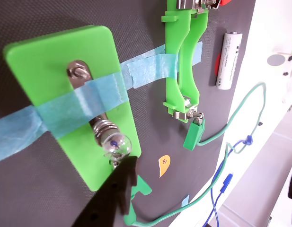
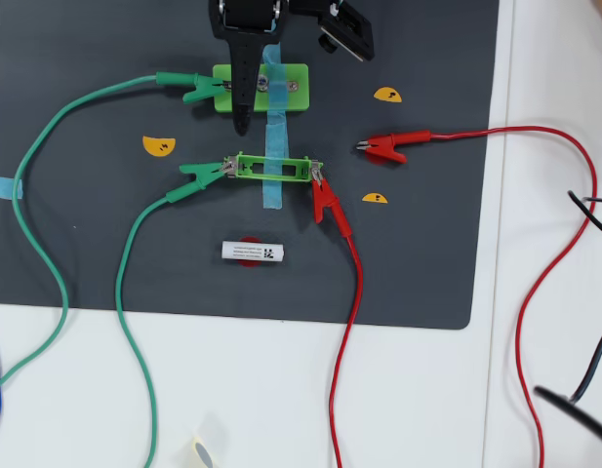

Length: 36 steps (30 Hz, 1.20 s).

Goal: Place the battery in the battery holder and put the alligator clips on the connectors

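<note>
The white battery [image 2: 252, 252] lies on the black mat below the battery holder, and also shows in the wrist view [image 1: 229, 59]. The empty bright-green battery holder [image 2: 276, 168] [image 1: 183, 61] is taped down, with a green alligator clip [image 2: 203, 174] [image 1: 193, 135] on its left connector and a red clip [image 2: 327, 203] on its right one. A second red clip [image 2: 383, 146] lies loose. A second green clip [image 2: 195, 90] [image 1: 142, 188] sits at the bulb block's end. My gripper [image 2: 242, 125] [image 1: 129, 165] hovers over that end; both black fingers show, spread wide open.
The wider light-green block [image 2: 281, 88] [image 1: 56, 75] with a small bulb [image 1: 115, 144] is held by blue tape. Yellow stickers [image 2: 159, 146] dot the mat. Red and green wires run off the mat onto the white table; blue wires [image 1: 221, 184] lie at its edge.
</note>
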Available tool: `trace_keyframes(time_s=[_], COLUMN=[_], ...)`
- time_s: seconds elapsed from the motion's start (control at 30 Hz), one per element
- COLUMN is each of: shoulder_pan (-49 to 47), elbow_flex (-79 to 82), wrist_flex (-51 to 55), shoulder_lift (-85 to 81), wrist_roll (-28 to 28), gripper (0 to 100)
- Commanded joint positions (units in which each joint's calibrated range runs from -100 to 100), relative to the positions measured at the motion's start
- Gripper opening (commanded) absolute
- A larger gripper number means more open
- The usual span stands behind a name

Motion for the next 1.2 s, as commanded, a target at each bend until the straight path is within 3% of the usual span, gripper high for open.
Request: trace_keyframes(time_s=[0.0, 0.2, 0.27, 0.4, 0.47, 0.57, 0.67, 0.9, 1.17], shoulder_pan=[-0.79, -0.89, -1.9, -5.94, -7.65, -7.55, -7.25, -4.42, -2.5], elbow_flex=[-0.06, -0.5, -5.15, -26.03, -38.13, -69.1, -89.71, -108.57, -112.61], wrist_flex=[-0.76, -0.76, -5.31, -18.21, -18.21, -8.32, 3.37, 15.92, 15.57], shoulder_lift=[-0.58, -0.07, 2.65, 27.84, 42.81, 77.94, 97.42, 107.89, 119.2], wrist_roll=[0.16, 0.22, 0.94, 3.76, 3.81, 4.38, 6.26, 7.82, 6.78], gripper=[32, 32, 32, 32, 32, 32, 32, 27, 26])
